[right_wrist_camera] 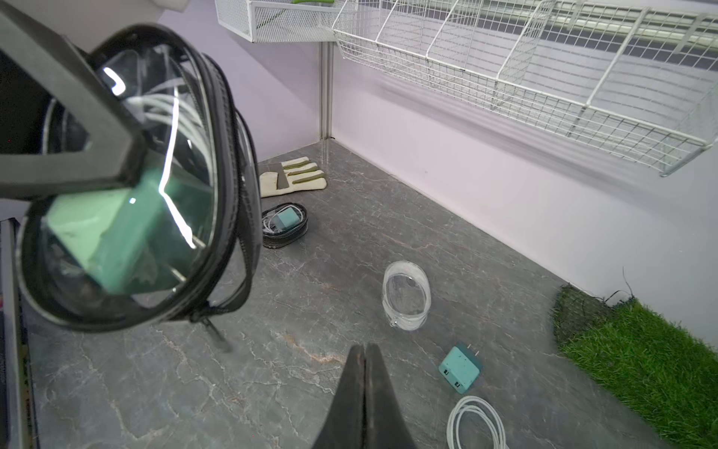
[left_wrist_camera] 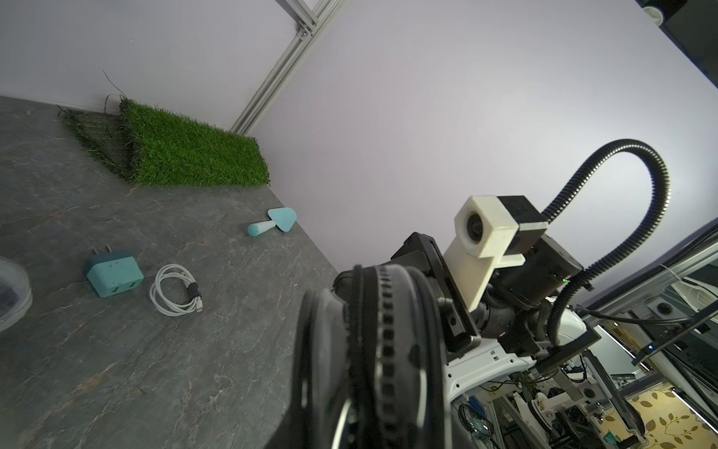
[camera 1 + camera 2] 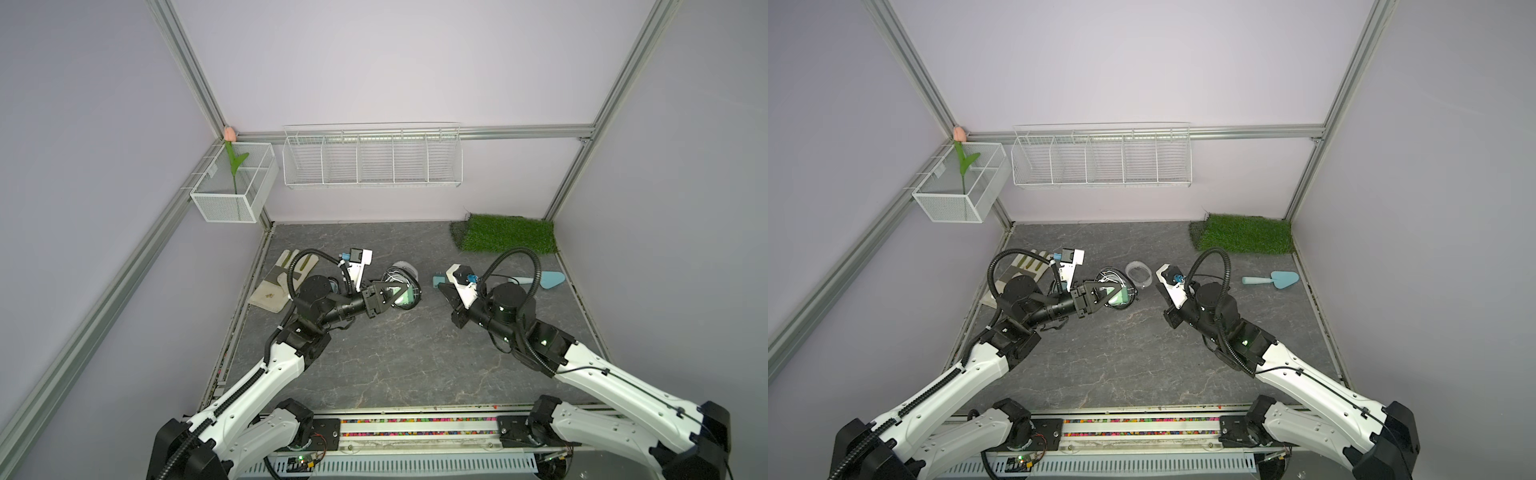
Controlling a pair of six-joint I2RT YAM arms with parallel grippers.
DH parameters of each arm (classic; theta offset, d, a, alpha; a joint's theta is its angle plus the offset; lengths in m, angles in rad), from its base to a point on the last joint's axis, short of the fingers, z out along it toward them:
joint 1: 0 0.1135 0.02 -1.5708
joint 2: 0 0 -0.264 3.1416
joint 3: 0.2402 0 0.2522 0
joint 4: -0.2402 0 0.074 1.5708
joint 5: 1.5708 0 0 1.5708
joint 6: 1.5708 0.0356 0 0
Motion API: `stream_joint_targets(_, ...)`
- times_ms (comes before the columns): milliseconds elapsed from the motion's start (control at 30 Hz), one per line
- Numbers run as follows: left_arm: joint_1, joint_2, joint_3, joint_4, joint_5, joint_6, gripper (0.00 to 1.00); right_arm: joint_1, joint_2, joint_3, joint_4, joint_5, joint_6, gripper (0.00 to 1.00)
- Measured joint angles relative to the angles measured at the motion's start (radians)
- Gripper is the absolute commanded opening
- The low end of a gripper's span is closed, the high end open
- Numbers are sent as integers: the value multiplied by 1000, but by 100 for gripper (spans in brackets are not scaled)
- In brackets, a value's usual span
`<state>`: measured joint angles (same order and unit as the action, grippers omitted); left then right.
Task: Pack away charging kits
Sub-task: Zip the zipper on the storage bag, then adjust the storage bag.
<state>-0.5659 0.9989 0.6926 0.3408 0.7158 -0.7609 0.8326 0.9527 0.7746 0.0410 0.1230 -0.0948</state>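
Above the grey marbled tabletop (image 3: 374, 374), the black-rimmed case (image 1: 136, 217), teal adapter (image 1: 112, 237) and white cable (image 1: 163, 109) inside, sits on edge clamped in the left gripper (image 3: 392, 296), that arm stretched level toward the middle; the right gripper (image 1: 365, 352), pressed together and empty, angles down near the loose adapter (image 1: 460, 369).

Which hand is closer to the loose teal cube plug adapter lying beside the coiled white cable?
Right. The right hand, shut, is close beside the teal cube plug adapter; the left hand is farther away, gripping a black-rimmed clear oval case.
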Motion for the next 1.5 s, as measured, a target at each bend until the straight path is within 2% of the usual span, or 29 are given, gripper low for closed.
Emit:
stream_joint_targets(100, 0, 8, 6, -6, 14, 3, 4, 0, -18, -6, 9, 2, -7, 7)
stream_joint_targets(167, 0, 16, 12, -6, 19, 3, 4, -2, -22, -6, 17, -24, -12, 26)
stream_joint_targets(267, 0, 28, 19, 12, 30, -5, 4, -4, -36, -33, 52, -100, -7, 75)
stream_joint_targets(333, 0, 47, 28, 41, 53, -18, 5, -5, -43, -53, 72, -148, 6, 86)
stream_joint_targets(400, 0, 72, 41, 80, 86, -27, 6, -12, -40, -56, 83, -202, 35, 91)
stream_joint_targets(567, -6, 135, 110, 81, 161, 39, 5, -31, -27, -19, 122, -313, 211, 96)
stream_joint_targets(733, -71, 145, 206, -87, 157, 220, 3, -75, -19, 14, 189, -385, 412, 96)
stream_joint_targets(867, -97, 105, 214, -173, 153, 326, 3, -113, -18, 15, 232, -431, 528, 96)
stream_joint_targets(1233, -100, 53, 214, -196, 195, 408, 3, -122, 74, 16, 413, -591, 724, 86)
stream_joint_targets(1500, -100, 68, 237, -214, 199, 457, 0, -119, 127, 16, 544, -672, 829, 67)
